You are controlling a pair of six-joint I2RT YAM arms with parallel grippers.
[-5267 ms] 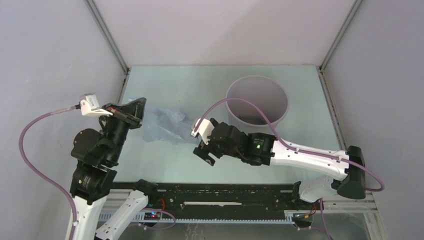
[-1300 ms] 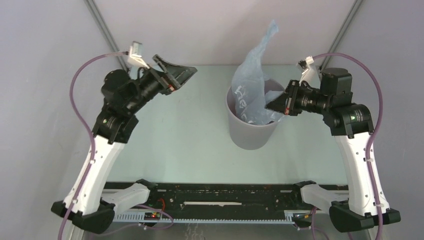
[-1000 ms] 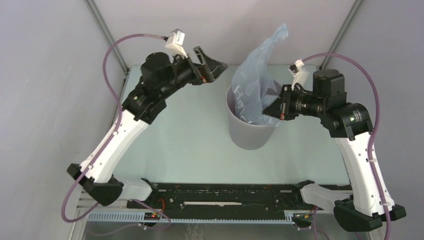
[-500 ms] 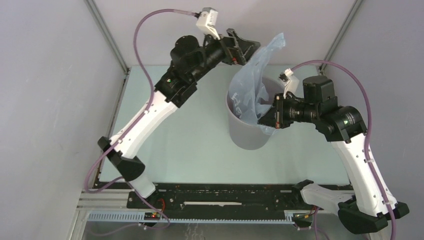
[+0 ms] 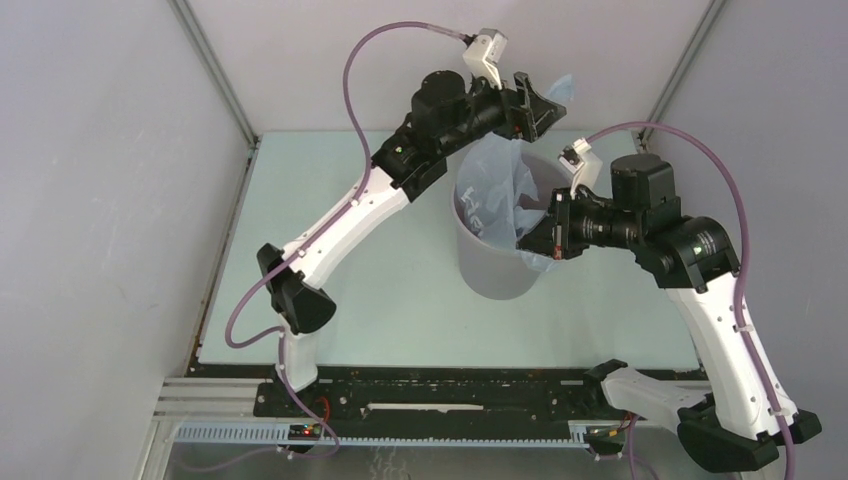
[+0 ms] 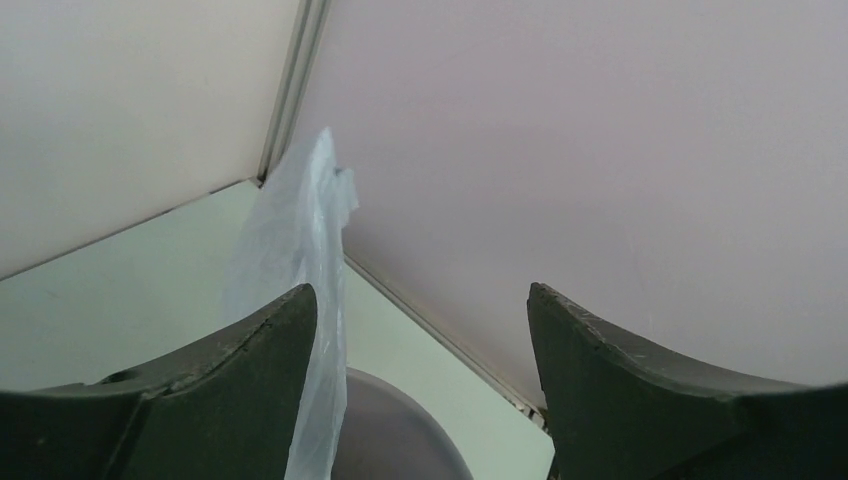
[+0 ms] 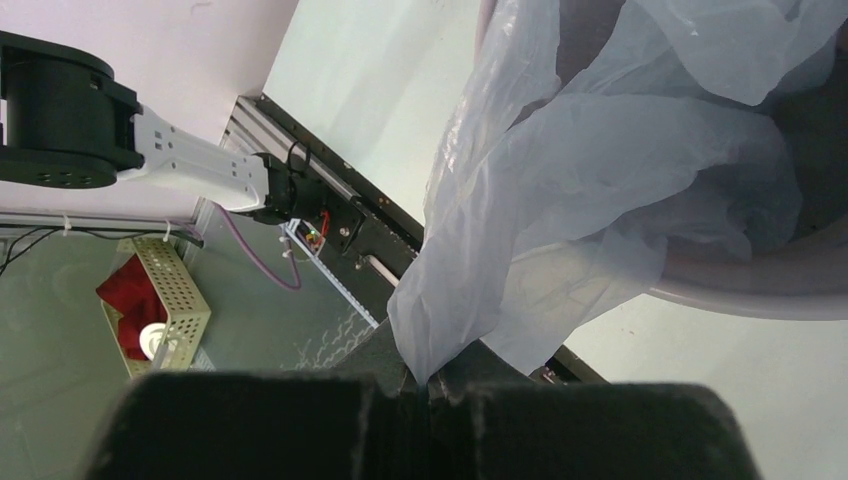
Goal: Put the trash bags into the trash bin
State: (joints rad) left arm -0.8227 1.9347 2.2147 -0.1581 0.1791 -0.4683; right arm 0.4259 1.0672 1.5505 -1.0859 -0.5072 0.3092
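The grey trash bin [image 5: 490, 270] stands on the table right of centre. The pale-blue trash bag [image 5: 498, 178] hangs partly inside it, with one tip [image 5: 565, 86] sticking up above the rim. My left gripper [image 5: 543, 106] is high over the bin's far side, open, and the bag's raised strip [image 6: 300, 240] runs along the inner face of its left finger [image 6: 210, 390]. The bin's rim [image 6: 400, 420] shows below. My right gripper [image 5: 530, 238] is at the bin's right rim, shut on a corner of the bag [image 7: 600, 170]. That gripper [image 7: 430, 385] pinches the plastic just outside the bin wall [image 7: 740, 285].
The enclosure's back wall [image 5: 450, 60] is close behind the left gripper. A black rail [image 5: 450, 385] runs along the table's near edge. Below the table, the right wrist view shows a yellow perforated basket [image 7: 165, 300] holding something red.
The left arm has swung right and up to the bag's raised tip, its jaws opening wide. The bag has moved right, partly into the bin. The right gripper has moved to the bin's rim and shut on the bag.
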